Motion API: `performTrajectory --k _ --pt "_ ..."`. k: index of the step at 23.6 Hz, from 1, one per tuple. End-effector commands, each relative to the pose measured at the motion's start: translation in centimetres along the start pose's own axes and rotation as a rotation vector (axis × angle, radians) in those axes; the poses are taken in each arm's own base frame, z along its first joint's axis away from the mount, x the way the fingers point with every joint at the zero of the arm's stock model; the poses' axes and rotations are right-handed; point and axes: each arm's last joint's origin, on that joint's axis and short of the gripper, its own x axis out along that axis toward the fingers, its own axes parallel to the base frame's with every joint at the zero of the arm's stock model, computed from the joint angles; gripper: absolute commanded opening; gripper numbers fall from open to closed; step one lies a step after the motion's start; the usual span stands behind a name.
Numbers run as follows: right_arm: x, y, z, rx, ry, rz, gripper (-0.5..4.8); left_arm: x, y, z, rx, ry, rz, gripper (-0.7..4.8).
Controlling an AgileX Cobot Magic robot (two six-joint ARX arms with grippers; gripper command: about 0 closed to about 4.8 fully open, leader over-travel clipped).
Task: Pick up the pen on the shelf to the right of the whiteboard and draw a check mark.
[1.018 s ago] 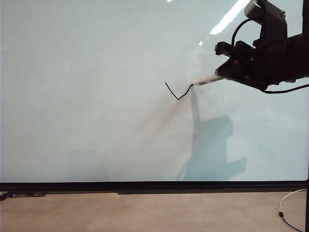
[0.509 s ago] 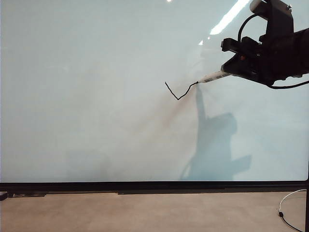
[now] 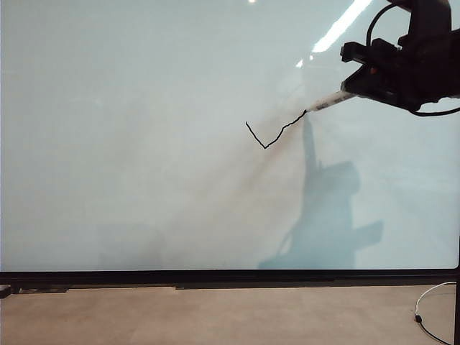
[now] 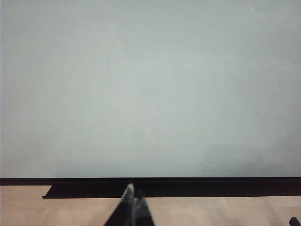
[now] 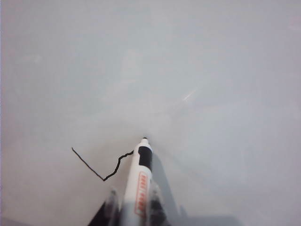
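A large glossy white whiteboard (image 3: 144,180) with a thin black lower frame fills the scene, broad bare surface lying left of and below the thin black V-shaped check mark (image 3: 273,133) near its centre. The black right gripper (image 3: 357,90), partly cut off at the upper right edge, is clamped on a slim whitish pen (image 3: 329,101) whose dark tip touches the end of the mark's longer stroke. The left gripper (image 4: 132,200) (only its fingertips show, pressed together and holding nothing) sits low by the board's bottom edge.
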Motion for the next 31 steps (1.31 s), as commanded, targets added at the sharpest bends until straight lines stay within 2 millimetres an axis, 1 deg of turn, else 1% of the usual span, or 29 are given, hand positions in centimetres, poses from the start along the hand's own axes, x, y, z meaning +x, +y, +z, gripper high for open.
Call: performTrajectory --k 1,7,14,17,22,27,29,31 --pt "-0.1 -0.3 0.8 -0.014 -0.041 -0.031 -0.05 0.0 0.0 0.2 0.005 -0.016 -0.001 -0.04" --pt "-0.4 -0.5 1.5 -0.025 -0.066 -0.044 -0.05 0.0 0.0 0.2 0.005 -0.016 -0.001 -0.04" --pt "-0.4 -0.5 1.4 -0.023 -0.052 -0.038 -0.05 0.0 0.0 0.2 0.005 -0.016 0.000 -0.05" --pt "-0.7 -0.3 1.2 -0.021 -0.044 -0.034 -0.06 0.0 0.0 0.2 0.005 -0.015 -0.001 -0.05" --pt "-2.2 0.0 0.7 -0.019 -0.042 -0.052 -0.05 0.0 0.0 0.2 0.005 -0.016 -0.001 -0.05" --pt "-4.0 0.1 0.6 -0.053 -0.053 -0.065 -0.05 0.0 0.0 0.2 0.005 -0.016 -0.001 -0.04" --pt "-5.5 0.2 0.5 -0.070 -0.070 -0.066 -0.05 0.0 0.0 0.2 0.005 -0.016 -0.001 -0.04" --pt "-6.2 0.3 0.4 -0.081 -0.071 -0.069 -0.05 0.0 0.0 0.2 0.005 -0.016 -0.001 -0.04"
